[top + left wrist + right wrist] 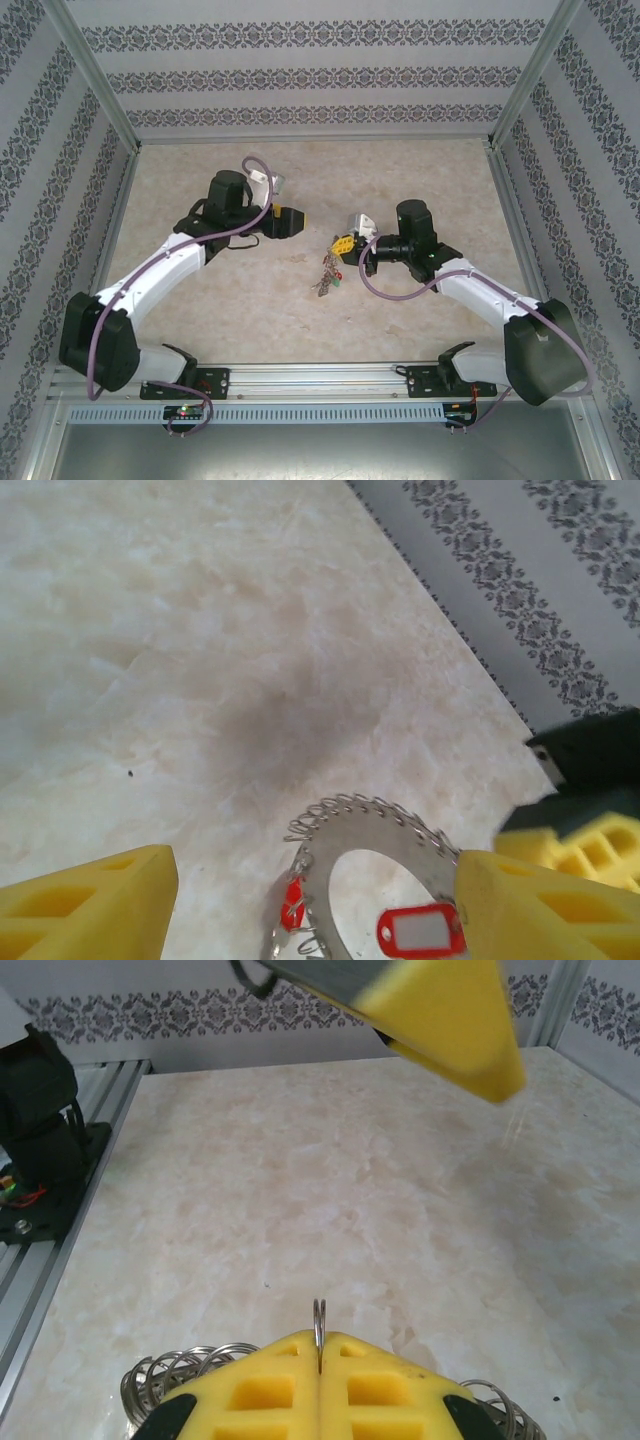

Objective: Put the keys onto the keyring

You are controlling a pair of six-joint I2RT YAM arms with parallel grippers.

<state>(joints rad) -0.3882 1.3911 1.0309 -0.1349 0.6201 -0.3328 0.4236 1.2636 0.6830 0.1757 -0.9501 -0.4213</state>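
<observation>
Steel keyring [372,825], stiff and light, is sitting edge-up in the right gripper [320,1360], which is clenching its thin rim, roughly midway between the two robots. Springy links [170,1375] are fringing that rim and red-tagged keys [422,930] are dangling from it, so whatever is hanging will probably be swinging and sliding. Opposite, the left gripper [318,865] is facing the hoop with jaws spread and empty. Pinching the flat band between links is looking safest.

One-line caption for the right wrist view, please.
Right pincer shut on the keyring, silvery links splaying out either side beneath its yellow fingers, over the marble table.
</observation>
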